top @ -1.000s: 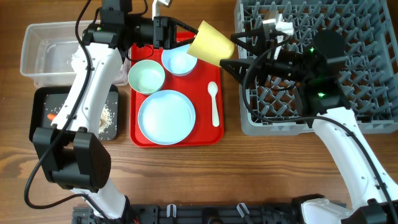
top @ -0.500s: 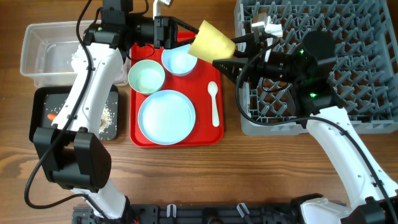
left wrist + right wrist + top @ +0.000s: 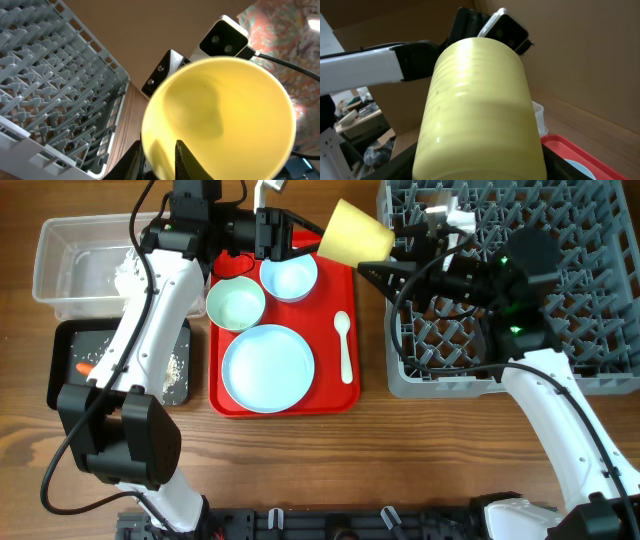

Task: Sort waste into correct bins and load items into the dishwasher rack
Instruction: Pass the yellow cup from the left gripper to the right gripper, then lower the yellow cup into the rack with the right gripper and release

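Note:
The yellow cup (image 3: 355, 232) hangs on its side in the air between the red tray and the dishwasher rack (image 3: 560, 310). My left gripper (image 3: 300, 240) is opening at its rim, with one finger inside and one outside (image 3: 159, 167). My right gripper (image 3: 380, 255) has a finger pressed on each side of the cup's body (image 3: 480, 170). The cup's inside fills the left wrist view (image 3: 220, 115) and its ribbed outside fills the right wrist view (image 3: 480, 110). The light blue plate (image 3: 267, 367), light blue bowl (image 3: 290, 278), pale green bowl (image 3: 235, 303) and white spoon (image 3: 345, 345) lie on the red tray.
The red tray (image 3: 225, 395) sits mid-table. The clear tub (image 3: 70, 265) at far left holds white tissue (image 3: 125, 270). The black tray (image 3: 65, 350) in front of it holds a carrot (image 3: 82, 367) and rice grains (image 3: 172, 370). The rack's near corner shows in the left wrist view (image 3: 60, 100).
The yellow cup has moved only slightly up and to the right, toward the rack's left edge. Both arms have barely moved.

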{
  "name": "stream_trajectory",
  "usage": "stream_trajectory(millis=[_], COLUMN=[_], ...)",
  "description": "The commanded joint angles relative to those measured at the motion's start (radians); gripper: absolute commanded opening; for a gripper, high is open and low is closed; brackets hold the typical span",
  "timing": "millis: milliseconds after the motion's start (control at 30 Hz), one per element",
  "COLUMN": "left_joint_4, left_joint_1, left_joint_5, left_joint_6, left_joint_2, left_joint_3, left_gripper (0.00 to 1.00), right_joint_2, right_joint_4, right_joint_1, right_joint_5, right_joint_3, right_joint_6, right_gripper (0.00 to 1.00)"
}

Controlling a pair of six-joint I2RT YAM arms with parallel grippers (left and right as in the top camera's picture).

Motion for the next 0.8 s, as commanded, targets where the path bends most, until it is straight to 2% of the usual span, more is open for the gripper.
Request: stream_trajectory(millis=[0, 167, 367, 533, 767], left_joint_4=[-0.001, -0.007, -0.065, -0.159, -0.239], left_joint_1=[0.013, 0.026, 0.028, 0.025, 0.025], left_joint_5=[-0.002, -0.048, -0.272, -0.540, -0.748], left_joint_6=[0.002, 0.002, 0.002, 0.002, 0.002], left_joint_2=[0.000, 0.000, 0.000, 0.000, 0.000], left_joint_3=[0.010, 0.010, 0.010, 0.010, 0.010], left_gripper=[0.21, 0.22, 0.21, 0.24, 0.29], right_joint_2=[0.005, -0.009, -0.040, -0.080, -0.139], right_joint_4=[-0.016, -0.104, -0.332, -0.656, -1.134], right_joint_1=[-0.049, -0.148, -0.257, -0.266, -0.266], right_joint_5=[-0.018, -0.034, 0.058, 0.335, 0.743], right_joint_3=[0.000, 0.000, 0.000, 0.023, 0.204], right_joint_6=[-0.007, -0.014, -0.120, -0.229, -0.302], right_gripper=[0.63, 0.64, 0.64, 0.64, 0.64])
